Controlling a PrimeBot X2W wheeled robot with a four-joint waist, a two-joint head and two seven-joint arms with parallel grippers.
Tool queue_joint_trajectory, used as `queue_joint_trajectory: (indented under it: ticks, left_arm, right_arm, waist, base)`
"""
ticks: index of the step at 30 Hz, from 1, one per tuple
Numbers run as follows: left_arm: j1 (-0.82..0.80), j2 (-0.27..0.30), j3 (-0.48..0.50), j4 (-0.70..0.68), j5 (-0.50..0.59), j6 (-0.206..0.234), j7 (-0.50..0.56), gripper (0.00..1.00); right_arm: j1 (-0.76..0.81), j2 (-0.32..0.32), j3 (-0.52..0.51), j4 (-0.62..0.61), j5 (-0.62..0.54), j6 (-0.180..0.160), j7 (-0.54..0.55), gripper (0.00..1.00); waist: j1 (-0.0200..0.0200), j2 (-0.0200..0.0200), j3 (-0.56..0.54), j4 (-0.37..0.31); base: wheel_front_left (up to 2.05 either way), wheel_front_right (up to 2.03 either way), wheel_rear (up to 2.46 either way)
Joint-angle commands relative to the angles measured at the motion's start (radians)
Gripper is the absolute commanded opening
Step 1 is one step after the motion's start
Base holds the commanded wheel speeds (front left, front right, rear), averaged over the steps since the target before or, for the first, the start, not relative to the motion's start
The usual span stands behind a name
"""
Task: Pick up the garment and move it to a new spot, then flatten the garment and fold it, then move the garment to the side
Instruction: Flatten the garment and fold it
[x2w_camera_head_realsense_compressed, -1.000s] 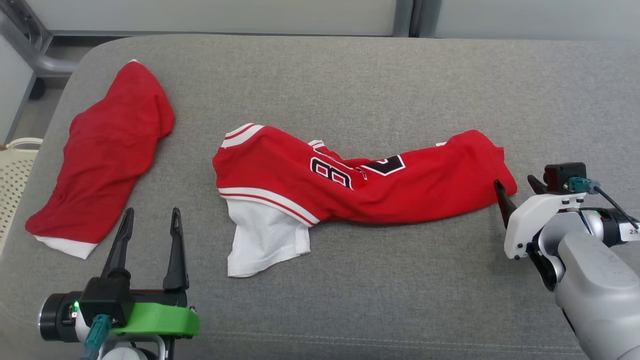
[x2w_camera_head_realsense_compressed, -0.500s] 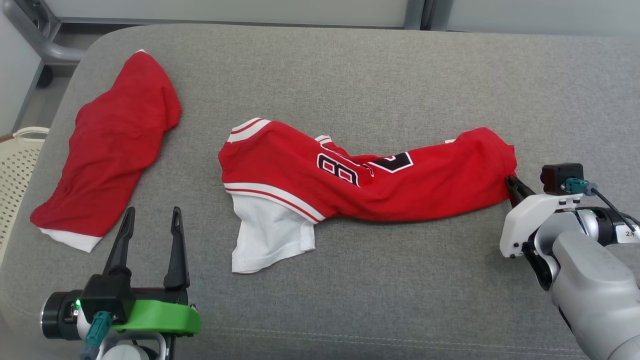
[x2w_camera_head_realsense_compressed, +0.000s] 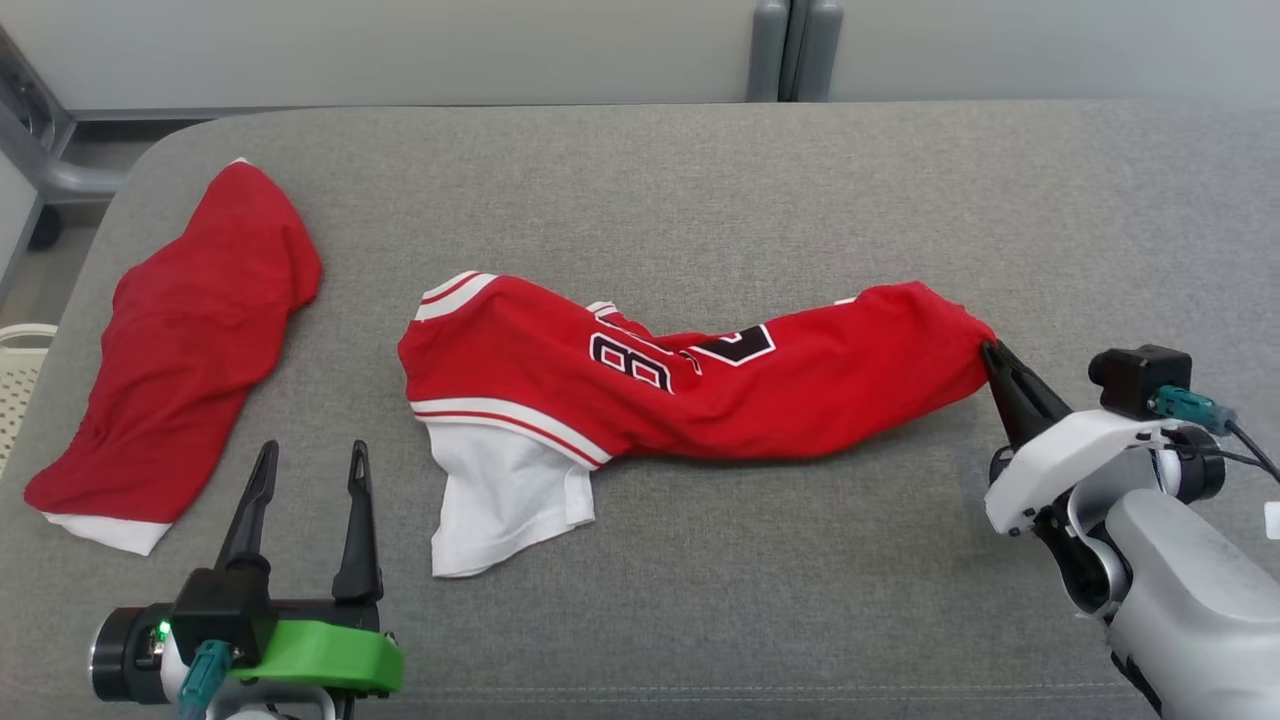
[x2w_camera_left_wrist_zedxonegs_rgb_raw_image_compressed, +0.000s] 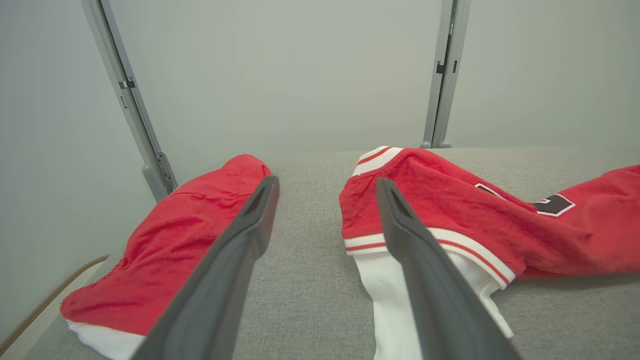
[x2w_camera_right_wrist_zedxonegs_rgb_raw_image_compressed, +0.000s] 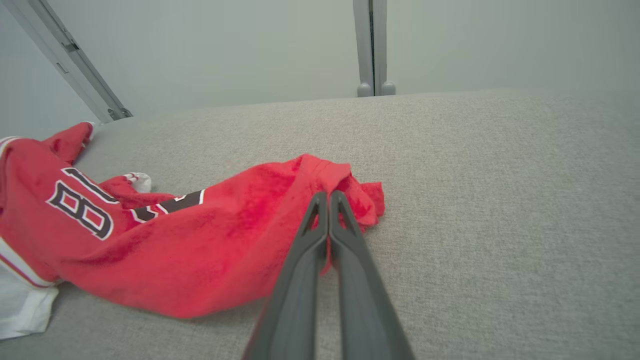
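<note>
The right pincer is clenched on the right end of the red garment, which lies bunched on the middle of the tabletop. The left pincer hangs released. Moving, flattening and folding all remain.

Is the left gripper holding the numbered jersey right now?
No, the left gripper hangs open, its fingers spread and apart from the jersey.

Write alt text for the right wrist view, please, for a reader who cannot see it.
The right gripper is shut on one end of a red jersey that lies crumpled on a grey cushion. Black numbers edged in white show on the jersey at the left.
</note>
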Motion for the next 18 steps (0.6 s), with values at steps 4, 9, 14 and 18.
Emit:
queue_joint_trajectory:
  ticks: [4,9,14,18]
  left_arm:
    - [0.023,0.001,0.008,0.001,0.007,-0.003,0.0,1.0]
    - [0.037,0.001,0.01,0.002,0.01,-0.009,0.0,1.0]
    - [0.044,0.0,0.014,-0.002,0.01,-0.01,0.0,1.0]
    - [0.054,0.0,0.015,-0.006,0.012,-0.007,0.0,1.0]
  right_arm:
    - [0.092,-0.051,-0.005,-0.155,0.085,0.0,0.017,0.0]
    - [0.199,-0.1,-0.047,-0.32,0.135,0.0,0.093,0.0]
    - [0.344,-0.127,-0.125,-0.476,0.159,0.0,0.225,0.0]
    - [0.422,-0.116,-0.189,-0.565,0.13,0.0,0.315,0.0]
  waist:
    - [0.0,0.0,-0.028,-0.031]
    - [0.0,0.0,-0.038,-0.039]
    - [0.0,0.0,-0.048,-0.034]
    - [0.0,0.0,-0.053,-0.034]
  base:
    - [0.0,0.0,0.0]
    - [0.0,0.0,0.0]
    - [0.0,0.0,0.0]
    - [0.0,0.0,0.0]
